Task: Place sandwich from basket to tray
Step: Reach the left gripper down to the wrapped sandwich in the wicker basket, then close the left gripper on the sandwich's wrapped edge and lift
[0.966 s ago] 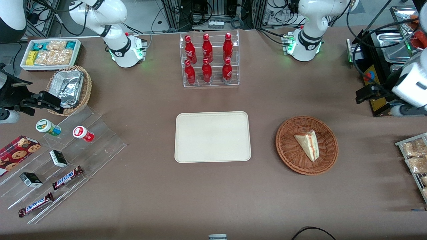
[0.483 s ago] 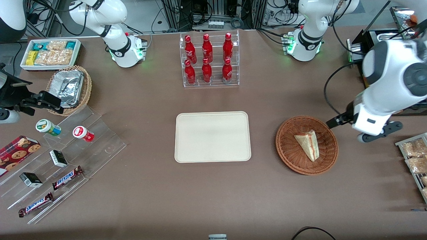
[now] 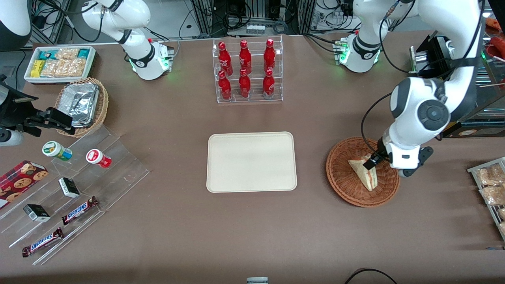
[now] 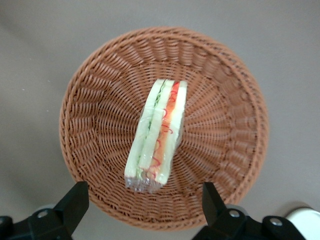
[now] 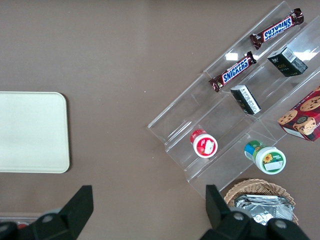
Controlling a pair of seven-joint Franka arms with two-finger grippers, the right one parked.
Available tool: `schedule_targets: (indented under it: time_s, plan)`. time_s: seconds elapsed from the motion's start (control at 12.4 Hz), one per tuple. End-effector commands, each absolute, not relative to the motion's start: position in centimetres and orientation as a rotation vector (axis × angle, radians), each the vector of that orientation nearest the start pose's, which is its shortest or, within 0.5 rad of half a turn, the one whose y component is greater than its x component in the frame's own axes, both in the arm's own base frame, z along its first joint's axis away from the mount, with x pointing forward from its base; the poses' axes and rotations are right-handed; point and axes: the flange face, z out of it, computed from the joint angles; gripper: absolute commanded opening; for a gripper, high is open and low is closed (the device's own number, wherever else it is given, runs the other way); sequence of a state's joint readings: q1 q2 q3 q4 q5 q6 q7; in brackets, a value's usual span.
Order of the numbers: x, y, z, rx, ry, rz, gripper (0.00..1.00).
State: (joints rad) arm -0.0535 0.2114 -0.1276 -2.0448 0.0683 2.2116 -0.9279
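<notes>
The sandwich (image 3: 366, 175), a wrapped pale wedge with orange-red and green filling, lies in the round reddish-brown basket (image 3: 342, 188) toward the working arm's end of the table. My left gripper (image 3: 374, 161) hangs above the basket, over the sandwich's wide end that is farther from the front camera. In the left wrist view the sandwich (image 4: 157, 132) lies across the middle of the basket (image 4: 90, 100), and the gripper (image 4: 143, 202) is open, its black fingers (image 4: 75, 199) wide apart above the rim, holding nothing. The cream tray (image 3: 251, 161) sits bare at the table's middle, beside the basket.
A clear rack of red bottles (image 3: 246, 71) stands farther from the front camera than the tray. Acrylic steps with snacks (image 3: 71, 193), a tan basket of foil containers (image 3: 81, 104) and a white bin (image 3: 59, 63) lie toward the parked arm's end. Bagged pastries (image 3: 489, 185) sit at the working arm's end.
The left arm has swung in from the working arm's end of the table and now holds its gripper over the basket. The sandwich, basket and tray have not moved.
</notes>
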Motion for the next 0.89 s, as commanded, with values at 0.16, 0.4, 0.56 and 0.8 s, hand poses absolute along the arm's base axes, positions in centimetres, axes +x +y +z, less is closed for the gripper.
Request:
schedule_targets:
  time_s: [0.16, 0.4, 0.56, 0.8]
  plan:
    - [55.1, -9.7, 29.8, -2.874, -1.007, -0.002, 1.0]
    - [55.7, -10.0, 28.4, -2.9, -1.012, -0.038, 1.0]
    - [56.0, -10.2, 27.6, -2.91, -1.018, -0.048, 1.0]
    - [56.0, -10.2, 26.2, -2.913, -1.022, -0.042, 0.91]
